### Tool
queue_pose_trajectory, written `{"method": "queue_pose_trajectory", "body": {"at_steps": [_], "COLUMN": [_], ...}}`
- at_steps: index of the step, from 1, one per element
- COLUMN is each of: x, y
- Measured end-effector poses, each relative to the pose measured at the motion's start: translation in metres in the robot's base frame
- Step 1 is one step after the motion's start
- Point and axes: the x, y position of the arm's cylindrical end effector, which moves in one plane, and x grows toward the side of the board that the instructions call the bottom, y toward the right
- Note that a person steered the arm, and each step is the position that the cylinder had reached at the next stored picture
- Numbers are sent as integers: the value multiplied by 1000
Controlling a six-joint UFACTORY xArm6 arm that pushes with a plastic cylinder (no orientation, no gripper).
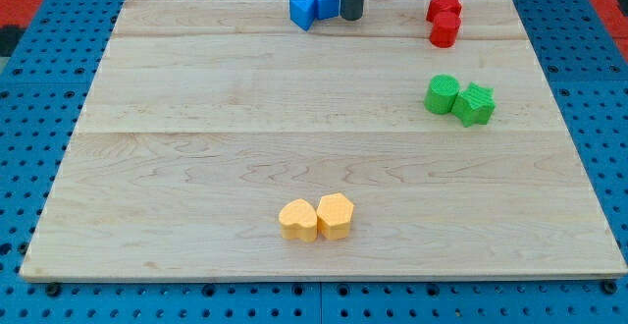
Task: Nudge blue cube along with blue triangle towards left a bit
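Note:
A blue cube (327, 0) and a blue triangle (303, 12) sit touching each other at the view's top centre of the wooden board (196, 167). The triangle is on the cube's left. My rod comes down from the view's top edge, and my tip (351, 17) stands right against the cube's right side.
Two red blocks (444, 18) sit together at the view's top right. A green cylinder (442, 94) and a green star-like block (475, 104) touch at the right. Two yellow blocks (316, 217) sit side by side at the view's bottom centre.

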Motion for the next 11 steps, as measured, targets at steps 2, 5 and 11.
{"method": "queue_pose_trajectory", "body": {"at_steps": [2, 5, 11], "x": [14, -38, -48], "y": [24, 34, -44]}}
